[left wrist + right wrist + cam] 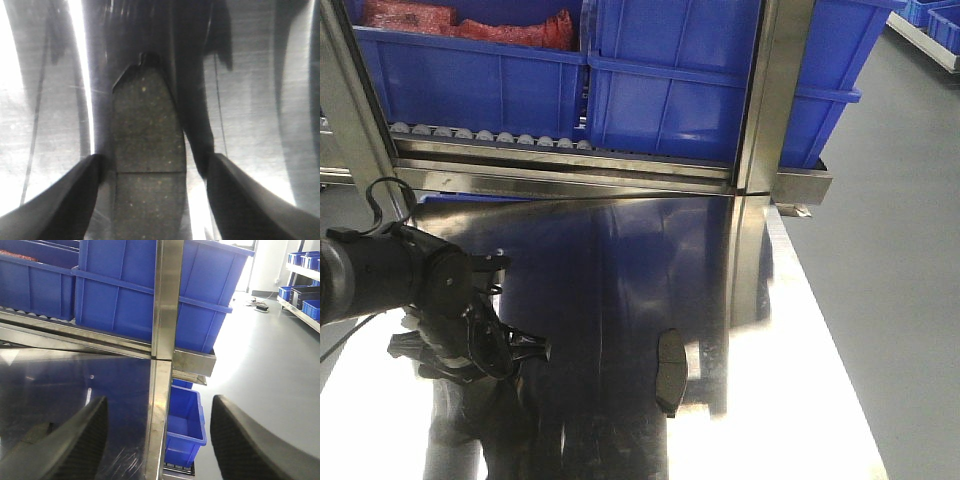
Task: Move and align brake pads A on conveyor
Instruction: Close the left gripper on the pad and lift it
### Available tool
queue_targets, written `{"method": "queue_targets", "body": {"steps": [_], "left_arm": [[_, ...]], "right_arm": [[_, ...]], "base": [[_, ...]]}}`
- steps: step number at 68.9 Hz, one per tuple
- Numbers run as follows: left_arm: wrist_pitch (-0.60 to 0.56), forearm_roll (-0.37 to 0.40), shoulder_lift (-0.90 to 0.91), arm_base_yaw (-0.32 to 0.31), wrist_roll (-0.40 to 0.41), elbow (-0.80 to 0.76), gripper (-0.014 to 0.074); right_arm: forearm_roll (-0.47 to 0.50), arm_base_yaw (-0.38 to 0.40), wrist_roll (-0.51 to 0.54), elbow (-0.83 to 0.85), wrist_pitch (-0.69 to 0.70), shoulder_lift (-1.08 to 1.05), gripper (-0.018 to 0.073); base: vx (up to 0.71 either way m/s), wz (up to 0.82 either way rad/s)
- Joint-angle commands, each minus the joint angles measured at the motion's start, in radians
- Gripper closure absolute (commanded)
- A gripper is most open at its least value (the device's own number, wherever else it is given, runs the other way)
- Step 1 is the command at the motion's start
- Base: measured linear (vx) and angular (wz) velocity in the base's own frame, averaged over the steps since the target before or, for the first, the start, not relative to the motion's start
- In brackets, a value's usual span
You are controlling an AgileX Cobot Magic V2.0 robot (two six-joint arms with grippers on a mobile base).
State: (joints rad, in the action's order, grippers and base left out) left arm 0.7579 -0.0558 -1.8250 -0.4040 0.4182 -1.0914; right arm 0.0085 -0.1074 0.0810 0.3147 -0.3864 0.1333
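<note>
Steel table (620,250): shiny and streaked with glare; the things seen here rest on it.
Rear edge: a metal rack (560,160) loaded with blue bins (670,80) stands along it.
Right side: the right end effector (160,402) is held up near the table's right front corner, with its fingers spread wide and nothing between them.
Left side: the left end effector (525,350) is over the left part of the table, toward the front edge. Its fingers (65,195) are spread apart.
Pad under the left wrist: a brake pad (147,150) lies flat on the table, speckled face up, between the two spread fingers with a gap on each side.
Its axis: the long axis runs parallel to the fingers, straight away from the wrist. The notched end points away, and the centre groove crosses about level with the fingertips.
Pad in the front view: a brake pad (670,372) lies flat between the table's middle and its right edge, toward the front edge and apart from the left end effector.
Its axis: the long axis runs from front edge to rear edge.
Same pad or two: two.
</note>
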Motion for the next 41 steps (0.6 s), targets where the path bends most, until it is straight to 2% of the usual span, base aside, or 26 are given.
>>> {"method": "queue_targets", "body": {"steps": [1, 8, 14, 21, 34, 41], "left_arm": [[-0.002, 0.007, 0.034, -0.005, 0.012, -0.029, 0.0153], [-0.003, 0.006, 0.036, -0.005, 0.008, -0.029, 0.0167], [-0.004, 0.006, 0.036, -0.005, 0.004, -0.029, 0.0216], [-0.017, 0.006, 0.036, -0.005, -0.025, -0.029, 0.0328], [-0.043, 0.006, 0.038, -0.005, -0.054, -0.029, 0.0596], [-0.044, -0.007, 0.05, -0.005, -0.064, -0.029, 0.0604]], "right_arm": [[-0.009, 0.006, 0.001, 0.025, 0.081, 0.011, 0.013], [-0.009, 0.006, 0.001, 0.025, 0.081, 0.011, 0.013], [-0.009, 0.006, 0.001, 0.025, 0.081, 0.011, 0.013], [-0.009, 0.006, 0.001, 0.025, 0.081, 0.011, 0.013], [-0.009, 0.006, 0.001, 0.025, 0.081, 0.011, 0.013], [-0.009, 0.006, 0.001, 0.025, 0.081, 0.011, 0.013]], "base": [[0.0, 0.0], [0.0, 0.0], [0.0, 0.0], [0.0, 0.0], [0.0, 0.0], [0.0, 0.0]]}}
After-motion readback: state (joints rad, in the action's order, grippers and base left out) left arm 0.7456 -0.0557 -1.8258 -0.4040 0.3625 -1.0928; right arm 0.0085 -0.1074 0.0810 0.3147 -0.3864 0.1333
